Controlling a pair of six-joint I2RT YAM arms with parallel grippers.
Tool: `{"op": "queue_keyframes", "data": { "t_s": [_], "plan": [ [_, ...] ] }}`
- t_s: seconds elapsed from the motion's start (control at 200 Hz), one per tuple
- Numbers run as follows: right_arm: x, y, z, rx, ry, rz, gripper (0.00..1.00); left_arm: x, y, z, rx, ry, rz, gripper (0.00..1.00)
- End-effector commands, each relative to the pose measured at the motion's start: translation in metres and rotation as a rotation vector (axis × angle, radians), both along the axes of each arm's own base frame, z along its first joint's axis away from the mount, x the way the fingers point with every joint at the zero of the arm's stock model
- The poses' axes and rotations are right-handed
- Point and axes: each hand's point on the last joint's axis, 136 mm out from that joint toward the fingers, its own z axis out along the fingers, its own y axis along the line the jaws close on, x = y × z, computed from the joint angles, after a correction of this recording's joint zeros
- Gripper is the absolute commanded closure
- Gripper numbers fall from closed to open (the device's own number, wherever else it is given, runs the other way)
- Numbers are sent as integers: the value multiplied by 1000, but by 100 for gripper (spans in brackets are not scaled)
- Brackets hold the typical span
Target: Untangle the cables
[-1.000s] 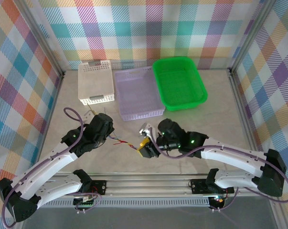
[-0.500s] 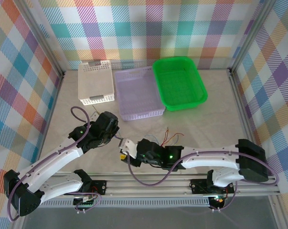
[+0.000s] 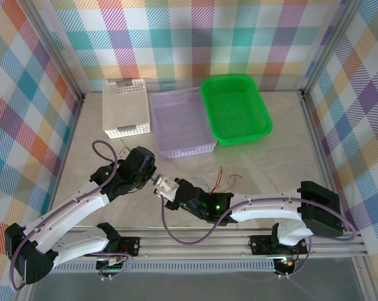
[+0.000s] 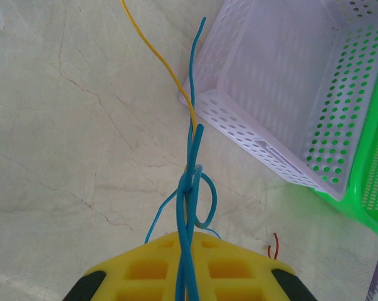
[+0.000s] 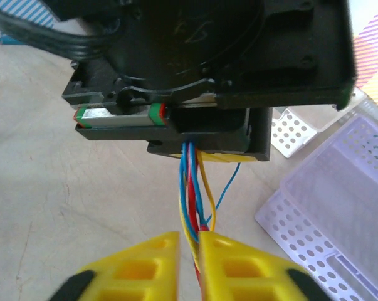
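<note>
The left fingers (image 4: 116, 279) and right fingers (image 5: 167, 248) are both clamped on the cables (image 5: 194, 179), tips nearly meeting. With the bundle gripped, the next move probably calls for drawing apart gently.

Your right gripper (image 5: 189, 241) has swung left, right up against the left gripper (image 4: 185, 237), and its jaws (apart a second ago) have closed around the cables (image 5: 195, 182).

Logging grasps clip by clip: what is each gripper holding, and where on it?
Both hold the cables. The left gripper pinches the blue strands beside their loop; the right gripper clamps the bundle close to the left jaws.
</note>
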Motion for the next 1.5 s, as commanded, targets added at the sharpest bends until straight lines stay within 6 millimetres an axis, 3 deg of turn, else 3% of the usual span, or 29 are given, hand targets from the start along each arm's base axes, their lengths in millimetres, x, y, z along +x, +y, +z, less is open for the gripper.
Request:
{"op": "queue_keyframes", "data": {
  "t_s": [0.0, 0.095, 0.29, 0.52, 0.705, 1.035, 1.15, 1.32, 1.495],
  "plan": [
    [4, 2, 17, 62, -28, -26, 91, 3, 1, 7, -22, -14, 12, 100],
    [6, -3, 16, 62, -20, -33, 100, 2, 1, 6, -24, -16, 12, 100],
    [7, -18, 18, 119, 87, -15, 100, 2, 2, 6, -22, -16, 15, 100],
    [-8, -25, 13, 169, 228, 75, 70, 3, 1, 7, -28, -19, 17, 100],
    [-28, -16, 1, 137, 273, 184, 60, 4, 0, 6, -31, -15, 18, 100],
    [-20, 1, -13, 28, 157, 146, 55, 3, 0, 4, -26, -13, 17, 100],
    [-9, 2, -17, 17, 123, 84, 55, 3, 1, 5, -23, -17, 18, 100],
    [11, -5, -2, 61, 39, -22, 56, 3, 2, 3, -16, -15, 18, 100],
    [17, -4, 5, 76, 0, -52, 58, 3, 2, 2, -15, -14, 18, 100]
  ]
}}
